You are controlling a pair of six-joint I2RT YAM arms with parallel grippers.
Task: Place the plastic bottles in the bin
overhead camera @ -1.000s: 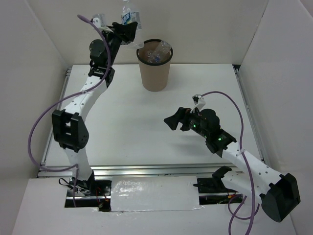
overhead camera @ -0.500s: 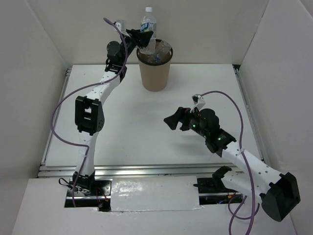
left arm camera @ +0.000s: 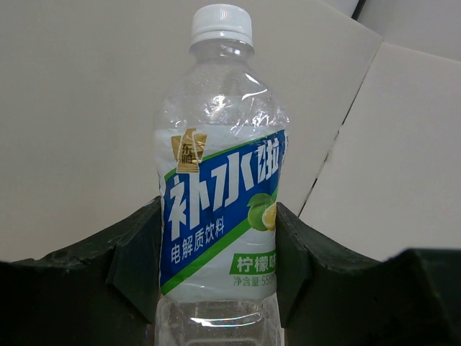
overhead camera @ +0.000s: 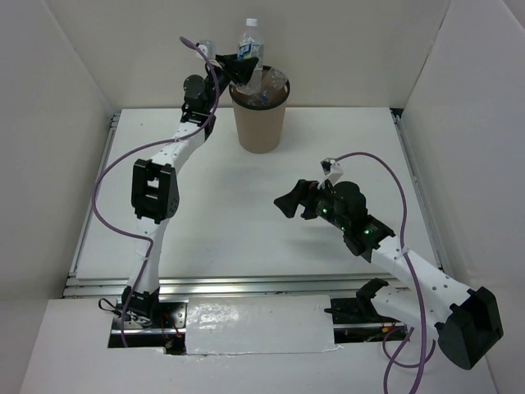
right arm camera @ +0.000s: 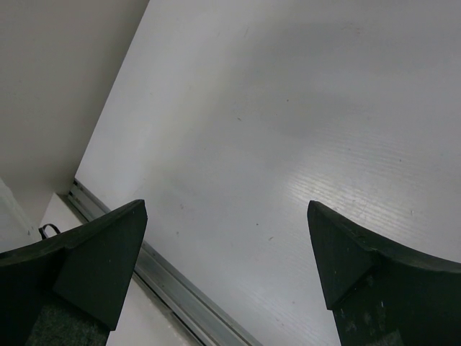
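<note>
My left gripper (overhead camera: 244,64) is shut on a clear plastic bottle (overhead camera: 248,38) with a blue label and white cap, held upright just above the left rim of the brown bin (overhead camera: 261,121). In the left wrist view the bottle (left arm camera: 220,180) fills the gap between both black fingers (left arm camera: 133,256). Other clear plastic bottles (overhead camera: 268,85) lie inside the bin, poking above its rim. My right gripper (overhead camera: 289,204) hangs open over the middle of the table with nothing between its fingers (right arm camera: 101,259).
White walls enclose the table (overhead camera: 344,148) on three sides. A metal rail (overhead camera: 246,283) runs along the near edge, also seen in the right wrist view as a rail (right arm camera: 173,288) below the fingers.
My left arm has swung right with the bottle, from left of the bin to over its left rim. The right arm has stayed still.
</note>
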